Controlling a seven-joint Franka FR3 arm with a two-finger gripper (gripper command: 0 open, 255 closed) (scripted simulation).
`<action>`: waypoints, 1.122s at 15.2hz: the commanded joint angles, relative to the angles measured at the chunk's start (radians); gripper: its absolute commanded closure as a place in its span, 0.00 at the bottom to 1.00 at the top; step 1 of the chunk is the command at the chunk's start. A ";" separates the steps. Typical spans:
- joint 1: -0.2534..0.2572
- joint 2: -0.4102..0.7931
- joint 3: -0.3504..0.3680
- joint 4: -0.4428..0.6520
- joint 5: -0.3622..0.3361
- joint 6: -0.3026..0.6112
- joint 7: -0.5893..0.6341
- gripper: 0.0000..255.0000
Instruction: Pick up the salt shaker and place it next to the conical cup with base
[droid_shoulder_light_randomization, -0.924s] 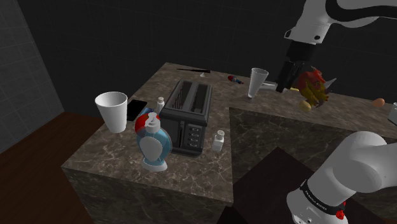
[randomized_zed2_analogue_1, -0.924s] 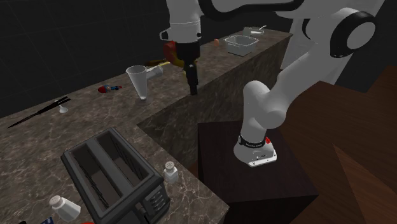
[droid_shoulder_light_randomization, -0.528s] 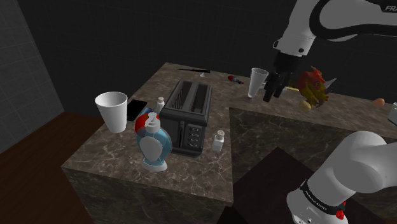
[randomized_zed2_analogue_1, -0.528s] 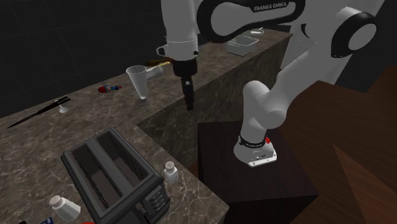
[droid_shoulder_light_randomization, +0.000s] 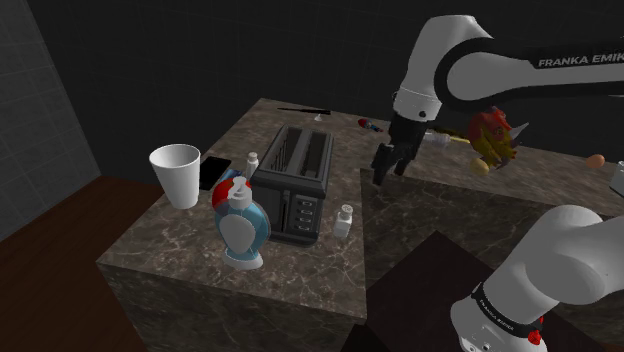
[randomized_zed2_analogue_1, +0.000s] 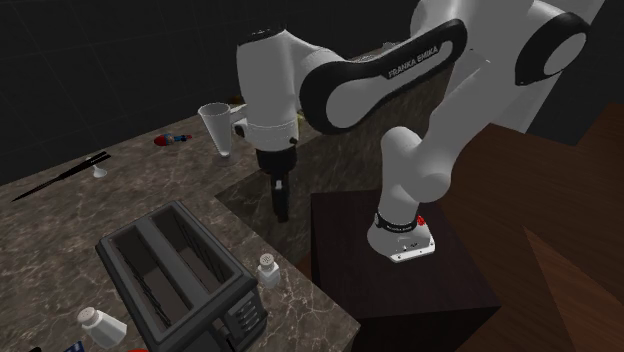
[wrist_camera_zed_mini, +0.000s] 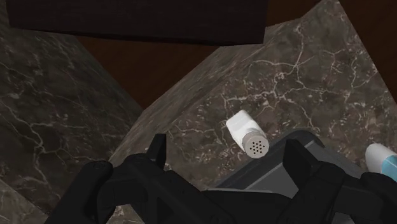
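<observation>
Salt shaker (droid_shoulder_light_randomization: 344, 220) stands on the desk (droid_shoulder_light_randomization: 300, 265) beside the toaster (droid_shoulder_light_randomization: 295, 185), untouched; we see the jaws wide and empty near it, so grasping and carrying to the conical cup (randomized_zed2_analogue_1: 216, 122) remain.

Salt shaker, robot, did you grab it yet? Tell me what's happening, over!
Gripper open, empty, hovers short of the shaker. Salt shaker upright on the counter, not yet grabbed. Toaster right beside it, could crowd the fingers. Over.
</observation>
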 joint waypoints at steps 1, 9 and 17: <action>0.005 0.050 0.043 -0.014 0.010 0.077 0.043 0.00; -0.001 0.251 0.168 -0.016 -0.003 0.303 0.181 0.00; -0.003 0.299 0.183 -0.056 -0.007 0.391 0.188 0.00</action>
